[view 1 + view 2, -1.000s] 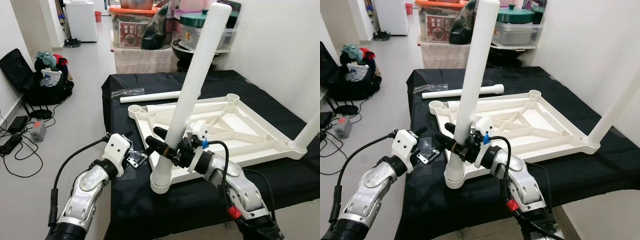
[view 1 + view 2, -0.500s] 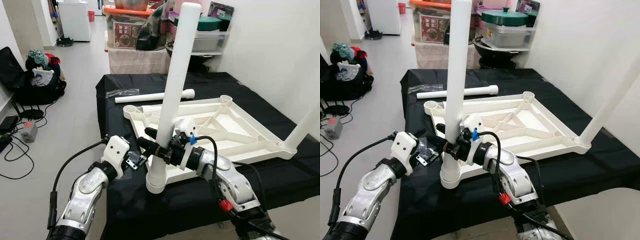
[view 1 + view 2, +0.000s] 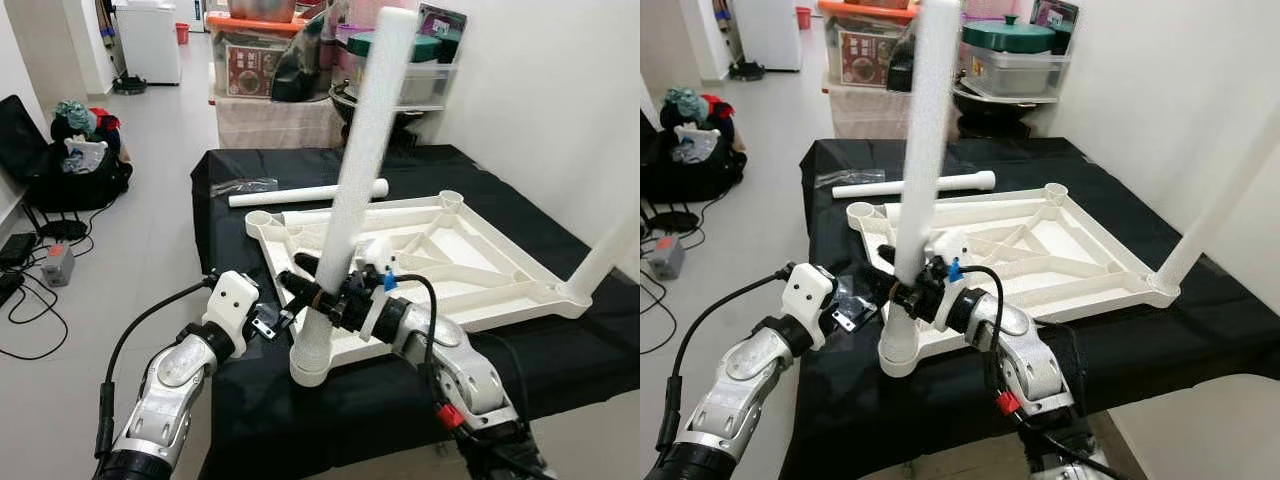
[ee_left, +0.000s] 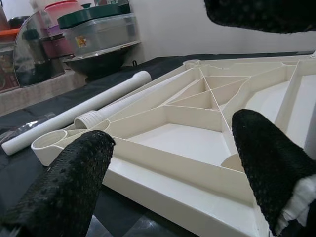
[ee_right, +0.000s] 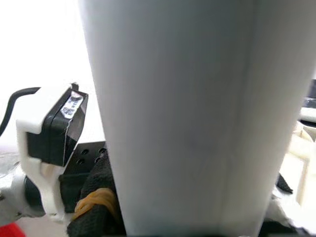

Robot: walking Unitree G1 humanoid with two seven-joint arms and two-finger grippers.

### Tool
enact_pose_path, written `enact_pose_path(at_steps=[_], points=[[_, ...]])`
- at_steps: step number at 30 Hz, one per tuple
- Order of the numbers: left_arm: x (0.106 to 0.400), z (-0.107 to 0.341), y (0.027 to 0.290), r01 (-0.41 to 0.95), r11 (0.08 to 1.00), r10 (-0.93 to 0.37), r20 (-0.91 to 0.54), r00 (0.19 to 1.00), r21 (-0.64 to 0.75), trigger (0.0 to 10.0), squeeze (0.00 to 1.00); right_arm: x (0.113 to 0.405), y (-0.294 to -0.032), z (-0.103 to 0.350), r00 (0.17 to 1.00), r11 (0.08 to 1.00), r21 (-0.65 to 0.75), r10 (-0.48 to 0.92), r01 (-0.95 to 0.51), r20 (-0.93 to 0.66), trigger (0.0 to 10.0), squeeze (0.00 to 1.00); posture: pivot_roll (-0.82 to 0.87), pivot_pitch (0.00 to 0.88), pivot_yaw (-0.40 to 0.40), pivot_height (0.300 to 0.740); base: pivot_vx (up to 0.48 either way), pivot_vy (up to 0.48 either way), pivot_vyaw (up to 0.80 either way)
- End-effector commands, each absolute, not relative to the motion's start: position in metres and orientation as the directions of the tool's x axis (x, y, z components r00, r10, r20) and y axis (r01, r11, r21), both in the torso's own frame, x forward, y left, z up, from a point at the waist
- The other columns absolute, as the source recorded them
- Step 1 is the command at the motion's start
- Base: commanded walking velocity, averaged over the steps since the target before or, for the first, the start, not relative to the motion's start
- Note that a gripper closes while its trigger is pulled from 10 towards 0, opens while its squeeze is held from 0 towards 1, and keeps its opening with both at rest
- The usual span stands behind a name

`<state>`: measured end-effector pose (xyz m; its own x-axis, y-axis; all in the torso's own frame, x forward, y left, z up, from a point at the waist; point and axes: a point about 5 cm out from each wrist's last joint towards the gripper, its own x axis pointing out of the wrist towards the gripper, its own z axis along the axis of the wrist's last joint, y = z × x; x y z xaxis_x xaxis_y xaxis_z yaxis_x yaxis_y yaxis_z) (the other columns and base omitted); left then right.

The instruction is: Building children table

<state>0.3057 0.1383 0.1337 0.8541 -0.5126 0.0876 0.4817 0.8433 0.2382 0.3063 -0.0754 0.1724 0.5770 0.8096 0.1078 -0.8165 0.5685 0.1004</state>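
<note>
The upturned table frame (image 3: 430,250) and its legs (image 3: 365,130) look smooth, matt white plastic. Black cloth (image 3: 230,420) covers the tabletop. The left claw (image 4: 173,163) has rough, pebbled black fingers (image 4: 69,182).

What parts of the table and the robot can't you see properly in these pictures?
- Leg in the right claw: blurred in both eye views; its top is cut off in the right eye view.
- Far-right leg: top cut off by the picture edge in both eye views.
- Socket under the held leg: the leg hides whether it is fully seated.
- Tabletop: the left claw's fingers block parts in the left wrist view.
</note>
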Motion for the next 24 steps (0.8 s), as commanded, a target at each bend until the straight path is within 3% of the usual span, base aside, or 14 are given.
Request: enact_pose_path(at_steps=[1,4,16,24], points=[[0.308,0.134,0.138,0.487,0.838,-0.519,0.08,0.851,0.247,10.0,0.0,0.305,-0.078,0.134,0.65,0.653,0.153,0.756,-0.742,-0.073,10.0,0.0,0.05,0.0,-0.098,0.74,0.0,0.0,0.0],[0.309,0.135,0.137,0.486,0.838,-0.518,0.083,0.851,0.249,10.0,0.0,0.309,-0.088,0.128,0.755,0.768,0.106,0.64,-0.631,-0.141,10.0,0.0,0.05,0.0,-0.098,0.74,0.0,0.0,0.0],[0.313,0.134,0.142,0.474,0.844,-0.506,0.083,0.858,0.252,10.0,0.0,0.308,-0.091,0.112,0.809,0.857,0.011,0.49,-0.514,-0.326,10.0,0.0,0.04,0.0,-0.098,0.74,0.0,0.0,0.0],[0.312,0.134,0.143,0.46,0.853,-0.493,0.087,0.866,0.248,10.0,0.0,0.324,-0.111,0.112,0.885,0.956,0.041,0.284,-0.29,-0.369,10.0,0.0,0.05,0.0,-0.108,0.74,0.0,0.0,0.0]])
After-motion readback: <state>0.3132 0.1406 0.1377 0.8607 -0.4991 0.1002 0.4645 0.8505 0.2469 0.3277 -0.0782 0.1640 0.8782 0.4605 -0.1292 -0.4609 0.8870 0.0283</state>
